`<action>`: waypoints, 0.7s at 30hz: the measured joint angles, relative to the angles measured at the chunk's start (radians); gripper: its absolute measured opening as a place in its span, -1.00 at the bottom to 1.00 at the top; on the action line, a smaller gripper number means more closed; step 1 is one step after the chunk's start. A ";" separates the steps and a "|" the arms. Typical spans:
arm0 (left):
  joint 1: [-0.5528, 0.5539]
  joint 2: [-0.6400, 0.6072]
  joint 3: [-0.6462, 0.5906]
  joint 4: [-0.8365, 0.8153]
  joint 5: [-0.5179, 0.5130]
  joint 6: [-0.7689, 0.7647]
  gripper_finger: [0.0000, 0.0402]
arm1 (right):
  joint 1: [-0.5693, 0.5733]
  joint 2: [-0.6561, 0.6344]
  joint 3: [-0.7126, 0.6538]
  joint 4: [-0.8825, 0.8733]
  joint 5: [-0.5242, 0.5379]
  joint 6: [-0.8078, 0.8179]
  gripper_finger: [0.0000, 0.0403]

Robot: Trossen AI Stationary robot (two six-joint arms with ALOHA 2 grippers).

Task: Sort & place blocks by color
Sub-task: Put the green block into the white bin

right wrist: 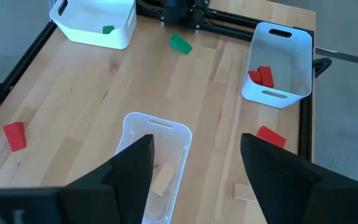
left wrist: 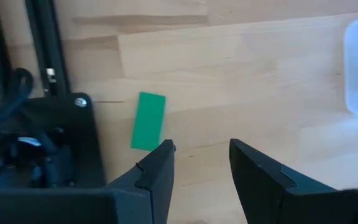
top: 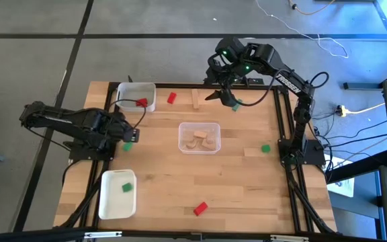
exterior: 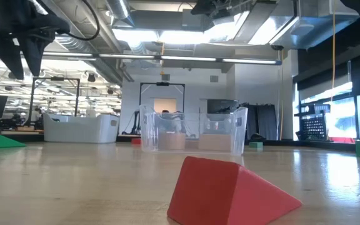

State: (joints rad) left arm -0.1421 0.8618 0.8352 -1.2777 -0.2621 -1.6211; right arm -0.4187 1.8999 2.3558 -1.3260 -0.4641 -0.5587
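My left gripper is open and empty, low over the table's left side. A green block lies flat on the wood just beside its fingertips. My right gripper is open and empty, raised over the far middle of the table. Loose on the table are a red block, a light-wood block, green blocks and a red wedge. A clear tray holds light-wood blocks.
A white tray at the far left holds red blocks. A white tray at the near left holds one green block. A small light-wood piece lies beyond the clear tray. Black frame rails run along the table's sides.
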 joint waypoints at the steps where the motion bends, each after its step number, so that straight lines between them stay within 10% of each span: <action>1: 0.000 0.000 0.000 0.012 0.002 0.000 -0.27 | 0.000 0.000 0.000 0.000 0.000 0.000 0.19; 13: 0.000 0.046 0.000 0.047 0.036 -0.010 0.22 | 0.000 0.000 0.000 0.000 0.000 0.000 0.19; 21: 0.063 0.171 0.000 0.137 0.097 0.352 0.36 | 0.000 0.000 0.000 -0.001 0.000 0.000 0.19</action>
State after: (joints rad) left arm -0.0789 1.0327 0.8349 -1.1405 -0.1655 -1.2694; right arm -0.4183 1.8999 2.3558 -1.3266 -0.4639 -0.5587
